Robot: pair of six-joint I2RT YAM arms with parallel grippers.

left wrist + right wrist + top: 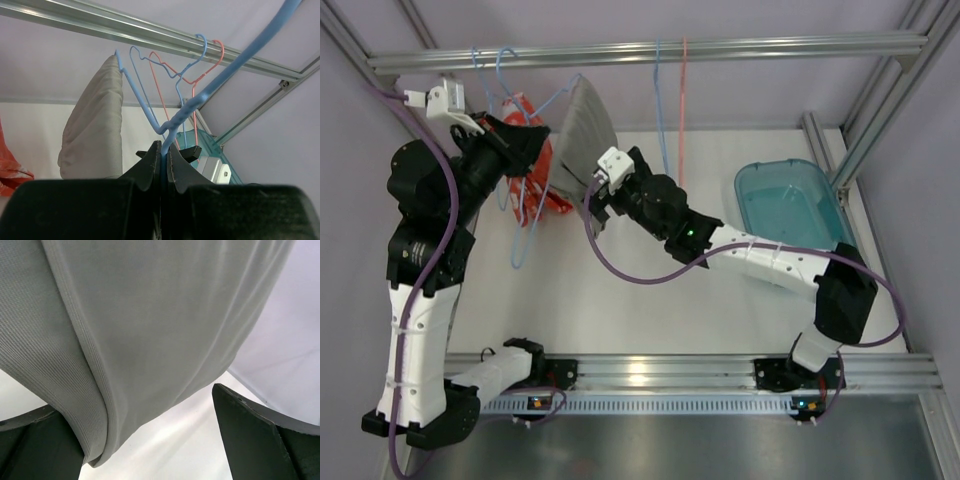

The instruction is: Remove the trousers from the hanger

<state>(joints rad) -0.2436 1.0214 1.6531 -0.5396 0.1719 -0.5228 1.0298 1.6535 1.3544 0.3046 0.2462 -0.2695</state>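
Operator: Which step is in hand?

Manual: The grasp on the cloth. Your left hand [164, 161] is clenched on the twisted neck of the blue hanger [225, 70], which rises above and beyond its fingers; this steadies the hanger. The grey trousers [150, 330] are draped over the hanger arm, to the right of that hand. Your right hand [145, 432] is released, fingers spread wide, with the hanging fold of the trousers between them. Whether the cloth touches either finger cannot be told.

Operator: What does the next move call for?

Manual: By our judgement, close the right hand on the fold and confirm the grip. Then draw the cloth off the hanger arm, away from the left hand. Keep the left hand clenched so that the hanger does not swing or follow the pull.
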